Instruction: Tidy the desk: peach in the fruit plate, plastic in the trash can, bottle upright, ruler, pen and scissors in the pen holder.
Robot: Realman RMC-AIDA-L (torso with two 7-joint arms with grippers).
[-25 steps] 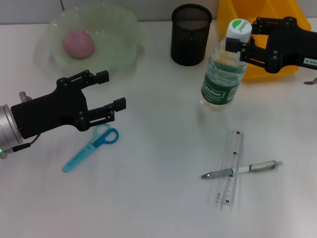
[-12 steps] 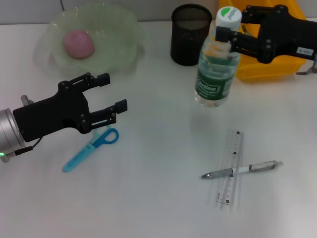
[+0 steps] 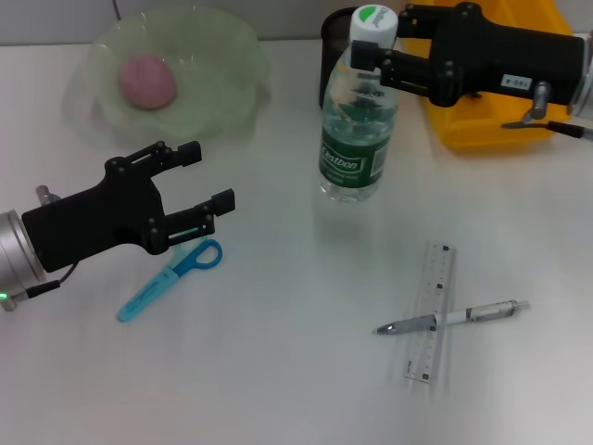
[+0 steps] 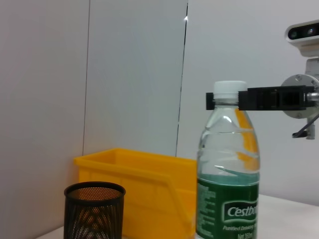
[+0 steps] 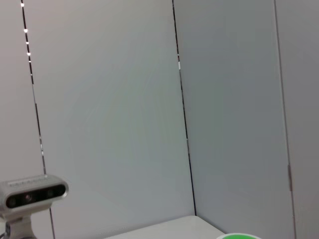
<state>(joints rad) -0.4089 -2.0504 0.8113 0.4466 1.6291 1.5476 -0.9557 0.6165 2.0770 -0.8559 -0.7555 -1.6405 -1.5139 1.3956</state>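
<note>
We've got the right hand (image 3: 375, 57) clamped on the neck of the bottle (image 3: 355, 120), which hangs upright just above the counter (image 3: 296, 371) just in front of the pen holder (image 3: 335, 56). Our left hand (image 3: 211, 178) hangs with its fingers spread right over the scissors (image 3: 167, 280). The peach (image 3: 146, 81) sits in the fruit plate (image 3: 218, 83), and the pen (image 3: 452, 317) lies crossed over the ruler (image 3: 431, 311).
</note>
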